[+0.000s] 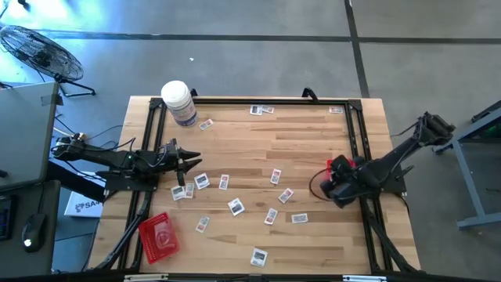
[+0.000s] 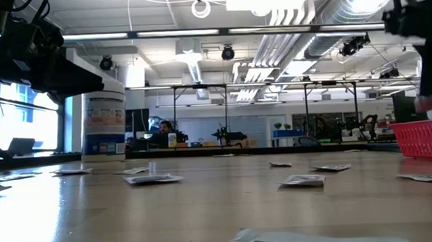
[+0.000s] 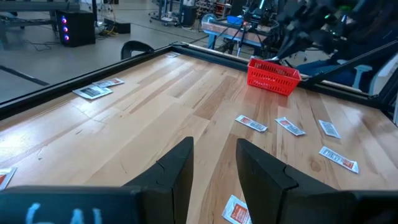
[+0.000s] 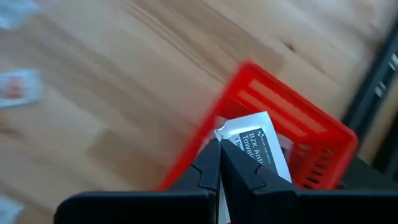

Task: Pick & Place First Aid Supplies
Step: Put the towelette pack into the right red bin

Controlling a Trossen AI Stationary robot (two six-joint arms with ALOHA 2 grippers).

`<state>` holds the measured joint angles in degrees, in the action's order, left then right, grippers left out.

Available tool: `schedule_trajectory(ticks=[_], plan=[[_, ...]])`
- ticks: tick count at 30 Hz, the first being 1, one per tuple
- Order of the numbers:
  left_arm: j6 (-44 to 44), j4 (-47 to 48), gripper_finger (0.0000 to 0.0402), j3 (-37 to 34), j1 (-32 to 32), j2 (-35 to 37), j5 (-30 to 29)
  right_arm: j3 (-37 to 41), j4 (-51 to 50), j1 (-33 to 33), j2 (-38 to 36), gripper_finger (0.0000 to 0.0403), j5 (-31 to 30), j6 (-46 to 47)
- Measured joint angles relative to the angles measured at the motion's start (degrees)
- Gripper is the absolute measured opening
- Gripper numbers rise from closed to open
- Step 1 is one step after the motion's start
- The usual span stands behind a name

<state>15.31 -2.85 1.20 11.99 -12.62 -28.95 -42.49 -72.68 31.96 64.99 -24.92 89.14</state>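
Packet with dark print sits pinched between your right gripper's closed fingers, held above a red tray near the table's right edge. Other packets lie scattered across the wood. Your left gripper hovers at the left side, fingers narrowly parted, holding nothing.

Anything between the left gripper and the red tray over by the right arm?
In the left wrist view, only bare wood and a few scattered packets lie between the open left gripper and the red tray; nothing upright stands there.
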Motion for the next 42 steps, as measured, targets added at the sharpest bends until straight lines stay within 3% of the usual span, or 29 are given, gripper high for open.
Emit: schedule_trajectory(ticks=[26, 36, 42], plan=[[0.0, 0.0, 0.0119, 0.01, 0.01, -0.01, 0.0, 2.53, 4.57, -24.67, 3.54, 0.0007, 14.75, -18.54], [-0.01, 0.0, 0.0119, 0.02, 0.02, 0.0, 0.0, 2.08, 3.92, -29.53, 6.54, 0.0078, 16.09, -26.13], [-0.01, 0.0, 0.0119, -0.01, 0.0, 0.0, 0.0, -5.14, 2.69, -26.28, 6.54, 0.0091, 13.34, -27.78]])
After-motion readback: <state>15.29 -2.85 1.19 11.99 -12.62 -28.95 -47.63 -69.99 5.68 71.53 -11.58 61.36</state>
